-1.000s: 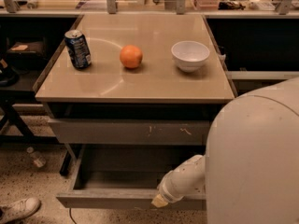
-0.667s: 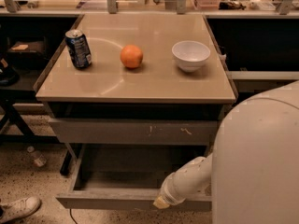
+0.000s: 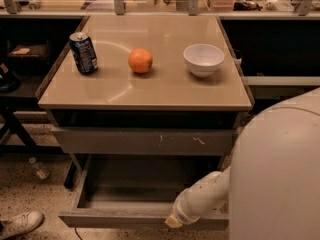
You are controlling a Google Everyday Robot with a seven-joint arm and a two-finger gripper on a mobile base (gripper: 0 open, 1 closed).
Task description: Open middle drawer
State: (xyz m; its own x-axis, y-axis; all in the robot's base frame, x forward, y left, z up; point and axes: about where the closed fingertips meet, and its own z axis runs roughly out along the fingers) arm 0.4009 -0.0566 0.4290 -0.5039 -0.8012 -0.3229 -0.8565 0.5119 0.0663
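The middle drawer [image 3: 125,218] is the wide shallow grey one with a plain front. It stands pulled well out at the bottom of the table, and its empty inside shows. My gripper [image 3: 173,222] is at the end of the white arm, right at the top edge of this drawer's front panel, right of centre. The tip of the closed fingers shows past the arm's end. Above the drawer is the taller grey drawer front with white scratch marks [image 3: 145,141], which is closed.
On the tan tabletop [image 3: 165,91] stand a blue soda can [image 3: 83,52], an orange [image 3: 140,60] and a white bowl [image 3: 203,59]. My white body [image 3: 280,174] fills the lower right. A shoe [image 3: 20,224] and a bottle [image 3: 38,167] lie on the floor at the left.
The arm's end and the drawer's front panel have shifted slightly toward the camera. My body has moved a little to the right in the view.
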